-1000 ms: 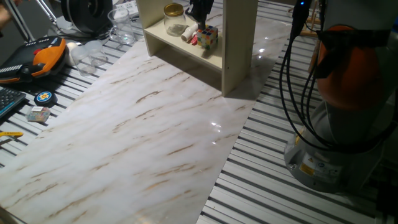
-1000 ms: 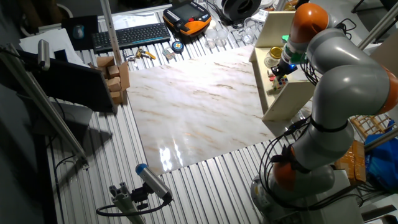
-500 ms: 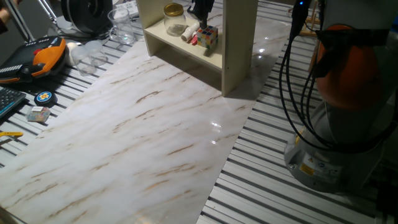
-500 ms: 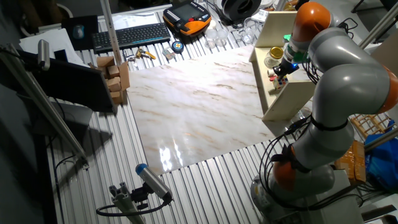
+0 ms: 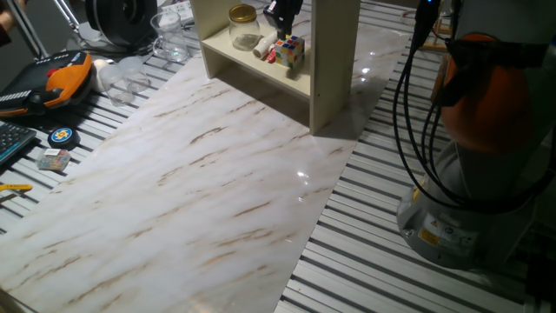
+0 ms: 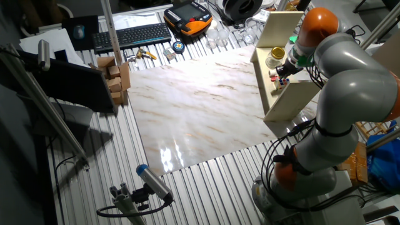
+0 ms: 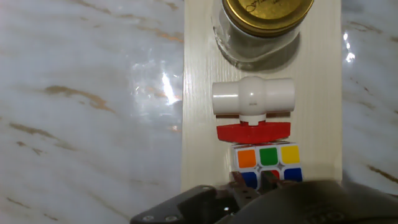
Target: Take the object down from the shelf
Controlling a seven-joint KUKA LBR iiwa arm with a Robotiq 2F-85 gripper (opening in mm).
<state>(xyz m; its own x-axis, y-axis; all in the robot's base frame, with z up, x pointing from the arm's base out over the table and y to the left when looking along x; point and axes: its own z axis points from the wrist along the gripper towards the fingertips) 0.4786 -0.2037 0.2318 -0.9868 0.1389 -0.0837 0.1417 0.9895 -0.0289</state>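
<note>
The shelf [image 5: 326,78] stands on the marble surface [image 5: 200,191] at upper centre; its board carries a gold-lidded jar [image 7: 264,25], a white pipe fitting [image 7: 252,96] and a colour cube [image 7: 267,163].

Lighting's pretty even, coming from overhead, and the glossy marble-patterned tabletop [image 5: 200,174] throws it back as white glare spots: one near its front edge in the other fixed view, a few small ones beside the cream-coloured boxy wooden shelf [image 5: 330,78]. That shelf drops a soft shadow on the marble. Hand view has a bright smeary reflection on the marble left of the shelf board [image 7: 199,124], and the dark mass along its bottom edge is out of focus. The corners of the fixed views are dim.
</note>
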